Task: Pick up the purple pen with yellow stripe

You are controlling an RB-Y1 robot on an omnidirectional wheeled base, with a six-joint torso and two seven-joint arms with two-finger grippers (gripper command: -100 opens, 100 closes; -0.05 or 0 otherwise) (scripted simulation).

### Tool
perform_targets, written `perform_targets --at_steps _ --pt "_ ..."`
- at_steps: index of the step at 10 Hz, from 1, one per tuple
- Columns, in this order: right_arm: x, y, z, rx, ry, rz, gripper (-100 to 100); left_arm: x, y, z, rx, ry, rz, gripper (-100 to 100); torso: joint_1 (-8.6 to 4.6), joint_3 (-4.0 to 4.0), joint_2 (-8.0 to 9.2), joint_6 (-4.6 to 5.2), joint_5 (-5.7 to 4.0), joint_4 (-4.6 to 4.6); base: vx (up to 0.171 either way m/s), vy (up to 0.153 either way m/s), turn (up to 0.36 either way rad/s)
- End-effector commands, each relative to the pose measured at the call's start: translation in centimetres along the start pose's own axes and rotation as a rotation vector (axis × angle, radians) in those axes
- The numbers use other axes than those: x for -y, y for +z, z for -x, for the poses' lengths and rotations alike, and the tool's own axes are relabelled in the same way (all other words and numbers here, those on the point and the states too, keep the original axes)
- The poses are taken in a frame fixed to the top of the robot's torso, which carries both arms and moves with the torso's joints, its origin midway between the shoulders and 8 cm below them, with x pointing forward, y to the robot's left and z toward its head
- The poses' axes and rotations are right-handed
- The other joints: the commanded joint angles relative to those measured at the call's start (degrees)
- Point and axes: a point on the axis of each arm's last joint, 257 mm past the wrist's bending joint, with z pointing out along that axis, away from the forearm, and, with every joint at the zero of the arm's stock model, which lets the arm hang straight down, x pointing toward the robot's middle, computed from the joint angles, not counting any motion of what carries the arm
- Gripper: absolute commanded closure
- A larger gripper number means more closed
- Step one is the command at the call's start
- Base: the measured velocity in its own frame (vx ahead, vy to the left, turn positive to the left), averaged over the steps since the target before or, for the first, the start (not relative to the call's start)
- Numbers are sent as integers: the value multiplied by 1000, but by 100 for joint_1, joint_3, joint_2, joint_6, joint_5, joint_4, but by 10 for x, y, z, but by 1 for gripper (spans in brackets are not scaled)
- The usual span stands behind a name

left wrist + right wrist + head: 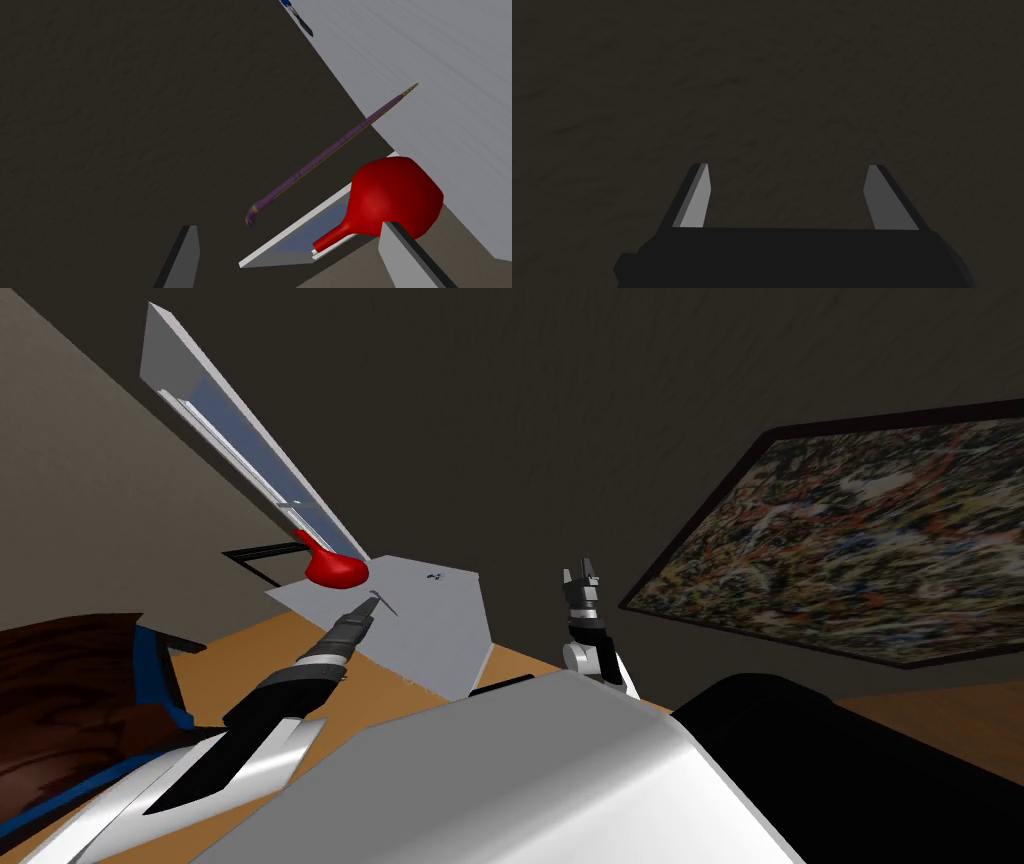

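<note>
The left gripper hangs over a flat light grey tabletop, its tip at a thin dark pen, near a red bulb-shaped flask. The right gripper points upward.

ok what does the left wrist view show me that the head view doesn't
Left wrist view adds: the thin purple pen with yellow stripe in colour, its hooked end towards the open left gripper, and a small blue pen. Head view adds: the right gripper, a speckled framed painting, the tan wooden floor. Both share: the round red long-necked vase, the flat grey tabletop, the white window frame.
</note>
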Motion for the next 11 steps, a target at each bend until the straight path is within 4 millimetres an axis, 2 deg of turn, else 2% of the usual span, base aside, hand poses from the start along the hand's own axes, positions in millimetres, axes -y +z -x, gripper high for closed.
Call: perform_targets --at_steps 1,4,5,6,7,8,11 --pt "0 0 0 0 0 0 0 -12 -3 10 6 63 44 -100 0 0 0 0 0 0 91 18 -253" --pt "0 0 0 0 0 0 0 -26 -8 22 13 139 92 -100 -1 10 19 -5 0 4 47 18 -193" --pt "0 0 0 0 0 0 0 -21 -7 18 11 118 77 -100 -5 15 25 0 -1 6 22 15 -72" --pt "0 0 0 0 0 0 0 -22 -7 19 11 121 81 0 -5 17 29 -7 -1 7 3 3 14" --pt "0 0 0 0 0 0 0 -22 -7 19 11 121 80 -100 -9 20 35 -6 -1 8 0 0 0" --pt "0 0 0 0 0 0 0 -22 -7 19 11 121 80 100 -10 22 38 -6 -2 9 0 0 0" --pt "0 0 0 0 0 0 0 -22 -7 20 12 135 81 100 0 26 42 -6 16 13 0 0 0"
